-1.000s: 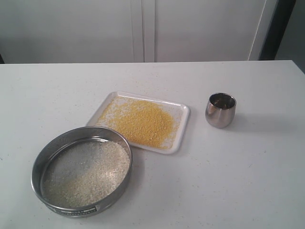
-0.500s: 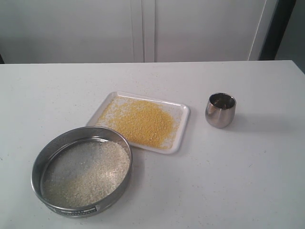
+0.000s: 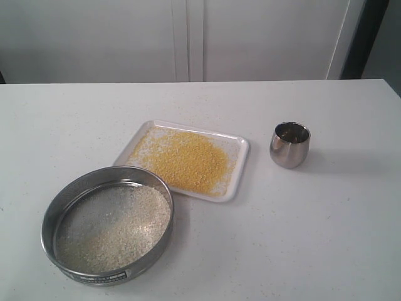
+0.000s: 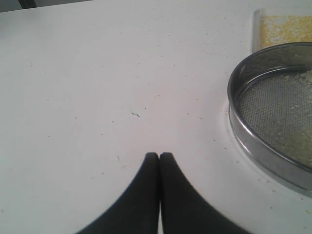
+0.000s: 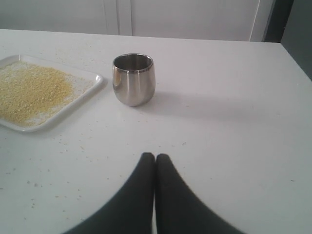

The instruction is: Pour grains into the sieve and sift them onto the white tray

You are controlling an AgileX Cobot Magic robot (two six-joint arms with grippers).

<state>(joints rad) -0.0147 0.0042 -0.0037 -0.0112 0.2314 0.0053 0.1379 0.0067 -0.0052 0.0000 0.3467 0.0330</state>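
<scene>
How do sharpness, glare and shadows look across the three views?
Exterior view: evenly lit, slightly soft; the cup throws a faint shadow to its right. Left wrist view: the left gripper is a dark silhouette without detail; the sieve wall glints. Right wrist view: the right gripper equally dark; cup sharp, softly reflective.

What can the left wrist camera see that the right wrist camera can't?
Only the left wrist view shows the sieve, with pale grains on its mesh, and the left gripper, which is shut. Only the right wrist view shows the steel cup, the right gripper, also shut, and the cabinet doors at the back. Both views show the white tray with yellow grains on it, and the table dotted with stray specks.
</scene>
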